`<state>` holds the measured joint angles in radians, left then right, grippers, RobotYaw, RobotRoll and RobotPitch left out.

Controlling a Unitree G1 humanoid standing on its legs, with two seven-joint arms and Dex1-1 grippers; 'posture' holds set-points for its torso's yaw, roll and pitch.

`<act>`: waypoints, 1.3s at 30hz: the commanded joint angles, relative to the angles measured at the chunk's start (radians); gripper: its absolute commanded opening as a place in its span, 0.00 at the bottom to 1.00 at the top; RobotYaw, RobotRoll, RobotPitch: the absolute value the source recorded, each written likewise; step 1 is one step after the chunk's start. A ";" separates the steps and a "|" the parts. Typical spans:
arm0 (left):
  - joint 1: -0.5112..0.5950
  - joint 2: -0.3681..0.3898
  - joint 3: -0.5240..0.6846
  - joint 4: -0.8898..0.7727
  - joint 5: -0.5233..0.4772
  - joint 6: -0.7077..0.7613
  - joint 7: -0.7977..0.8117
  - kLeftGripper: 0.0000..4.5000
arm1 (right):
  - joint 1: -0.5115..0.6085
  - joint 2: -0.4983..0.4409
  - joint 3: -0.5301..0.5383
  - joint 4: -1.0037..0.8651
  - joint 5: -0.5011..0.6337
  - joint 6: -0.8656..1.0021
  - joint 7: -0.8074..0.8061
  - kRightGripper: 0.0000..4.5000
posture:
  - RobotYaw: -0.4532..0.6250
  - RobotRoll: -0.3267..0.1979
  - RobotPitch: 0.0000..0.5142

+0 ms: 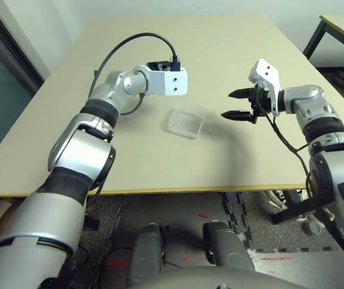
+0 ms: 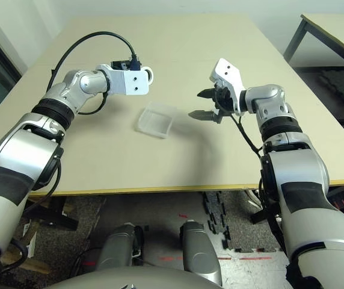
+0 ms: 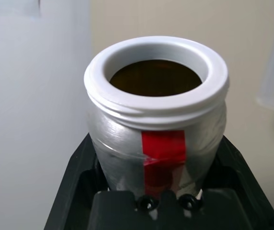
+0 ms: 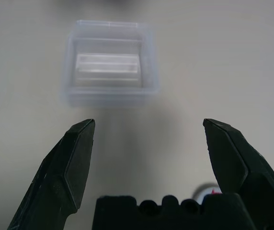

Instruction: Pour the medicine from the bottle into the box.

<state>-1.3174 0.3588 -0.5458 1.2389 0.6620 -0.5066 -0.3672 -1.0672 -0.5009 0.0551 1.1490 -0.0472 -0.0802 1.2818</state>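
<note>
Holding one small silvery-grey cylindrical bottle (image 3: 157,115) with a red stripe and white rim, the left gripper (image 3: 156,191) is clamped on its body, cap off, brownish contents dark inside; individual pills cannot be counted. One shallow clear plastic box (image 1: 186,119) sits mid-table, apart from the bottle, toward the near edge. The right gripper (image 1: 238,103) hovers beside it, fingers spread, empty. Pouring well likely means bringing the mouth over the box before tipping slowly.

Open silver red-striped bottle (image 3: 157,120), clear empty box (image 1: 186,119) on table
</note>
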 commanded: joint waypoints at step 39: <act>-0.051 -0.134 0.276 0.109 -0.258 0.267 -0.265 0.60 | 0.038 0.050 -0.033 -0.080 0.114 0.126 0.000 1.00 | 0.24 0.62 0.09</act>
<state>-1.3880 0.2356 -0.3479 1.3530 0.5043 -0.3117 -0.5686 -1.0391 -0.4542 0.0232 1.0630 0.0672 0.0521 1.2860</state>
